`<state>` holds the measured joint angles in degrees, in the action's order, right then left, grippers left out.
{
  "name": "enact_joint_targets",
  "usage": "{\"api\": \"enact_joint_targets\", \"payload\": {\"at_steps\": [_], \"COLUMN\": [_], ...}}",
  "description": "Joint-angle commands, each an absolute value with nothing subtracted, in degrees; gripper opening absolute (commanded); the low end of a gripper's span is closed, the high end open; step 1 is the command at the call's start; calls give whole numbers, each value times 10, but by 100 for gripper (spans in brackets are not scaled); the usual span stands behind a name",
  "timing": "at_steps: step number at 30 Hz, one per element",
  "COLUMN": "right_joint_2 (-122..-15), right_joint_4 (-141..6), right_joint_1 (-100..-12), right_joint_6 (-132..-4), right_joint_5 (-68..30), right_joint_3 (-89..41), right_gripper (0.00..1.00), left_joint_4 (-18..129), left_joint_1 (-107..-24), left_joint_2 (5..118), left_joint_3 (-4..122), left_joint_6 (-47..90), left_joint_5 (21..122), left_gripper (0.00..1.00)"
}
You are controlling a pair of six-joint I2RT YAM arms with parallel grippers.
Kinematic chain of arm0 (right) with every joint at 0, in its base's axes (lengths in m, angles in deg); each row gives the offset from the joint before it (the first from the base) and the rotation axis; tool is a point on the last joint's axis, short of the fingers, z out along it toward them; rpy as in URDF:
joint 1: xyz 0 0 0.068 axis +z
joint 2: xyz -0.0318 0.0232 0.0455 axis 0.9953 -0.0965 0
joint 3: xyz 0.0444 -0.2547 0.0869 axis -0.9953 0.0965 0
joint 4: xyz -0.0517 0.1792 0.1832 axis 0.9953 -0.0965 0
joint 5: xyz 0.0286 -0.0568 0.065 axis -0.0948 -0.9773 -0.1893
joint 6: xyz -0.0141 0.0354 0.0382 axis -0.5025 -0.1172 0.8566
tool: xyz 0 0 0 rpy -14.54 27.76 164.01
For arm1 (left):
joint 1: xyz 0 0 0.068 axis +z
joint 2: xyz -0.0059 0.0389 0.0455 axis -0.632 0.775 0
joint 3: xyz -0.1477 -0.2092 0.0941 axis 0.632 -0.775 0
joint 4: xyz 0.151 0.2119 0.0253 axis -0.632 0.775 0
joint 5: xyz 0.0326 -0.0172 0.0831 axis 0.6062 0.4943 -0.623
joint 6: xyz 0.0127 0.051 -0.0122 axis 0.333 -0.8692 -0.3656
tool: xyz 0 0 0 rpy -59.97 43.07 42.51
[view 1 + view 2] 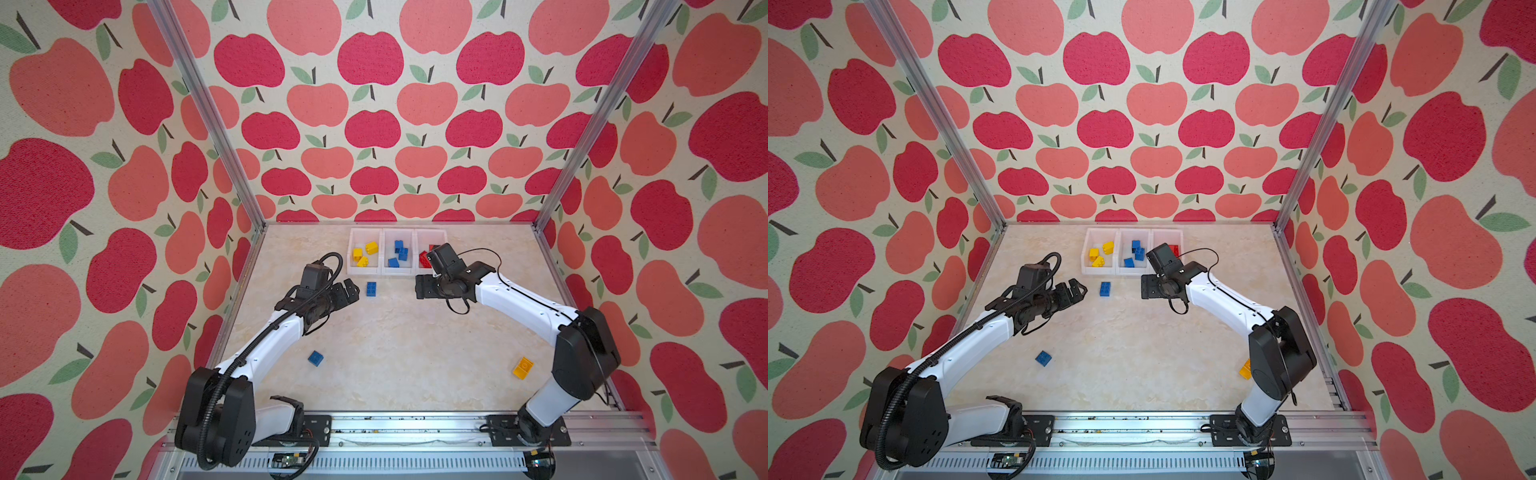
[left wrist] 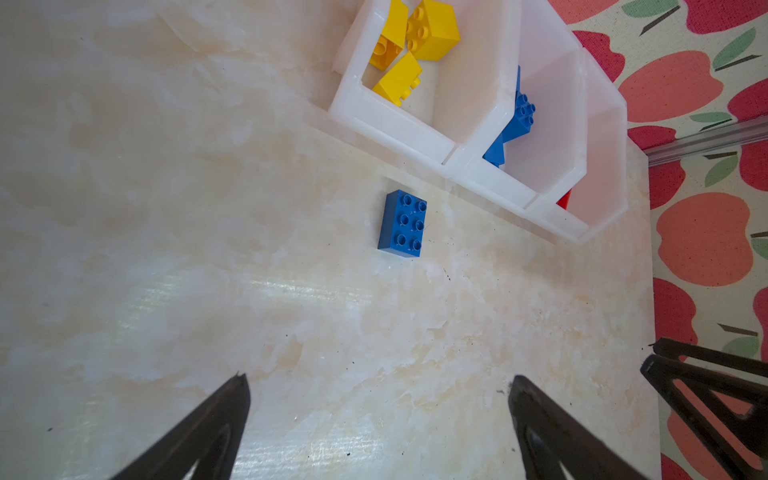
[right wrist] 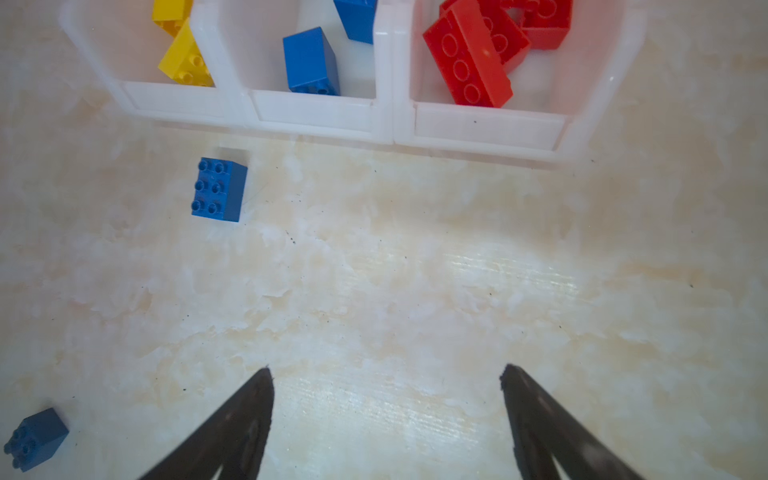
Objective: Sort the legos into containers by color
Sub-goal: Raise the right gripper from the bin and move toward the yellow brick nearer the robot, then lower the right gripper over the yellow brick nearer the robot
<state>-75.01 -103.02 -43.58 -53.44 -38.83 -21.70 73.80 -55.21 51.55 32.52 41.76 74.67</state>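
Left gripper (image 2: pixel 378 378) spread wide and empty, right gripper (image 3: pixel 386 370) likewise parted, oblong blue lego (image 1: pixel 371 289) on the table (image 1: pixel 415 353) between them, just before the containers (image 1: pixel 365 270), square blue lego (image 1: pixel 316 358) and yellow lego (image 1: pixel 523 368) well apart

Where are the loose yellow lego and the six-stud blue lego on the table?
yellow lego (image 1: pixel 523 368): in a top view, upper face.
six-stud blue lego (image 2: pixel 409 223): left wrist view, studded top.
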Motion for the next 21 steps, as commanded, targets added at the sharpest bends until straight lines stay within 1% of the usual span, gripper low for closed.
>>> {"api": "enact_joint_targets", "payload": {"at_steps": [1,10,16,21], "right_joint_2": [-722,-624,-553,-500], "right_joint_4": [-1122,-1179,-1234,-1262], "right_joint_1": [-448,-516,-575,-633], "right_joint_6": [-487,-402,-371,-368], "right_joint_5": [-410,-397,-400,-396], "right_joint_3": [-188,-72,-17,19], "right_gripper": [90,92,96,96], "left_joint_4": [731,730,723,715], "left_joint_1": [-555,-554,-555,-557], "left_joint_2": [513,511,513,526], "left_joint_3": [336,329,327,331], "left_joint_6": [419,417,419,420], "left_joint_5": [748,751,757,765], "left_gripper": [99,99,99,99]}}
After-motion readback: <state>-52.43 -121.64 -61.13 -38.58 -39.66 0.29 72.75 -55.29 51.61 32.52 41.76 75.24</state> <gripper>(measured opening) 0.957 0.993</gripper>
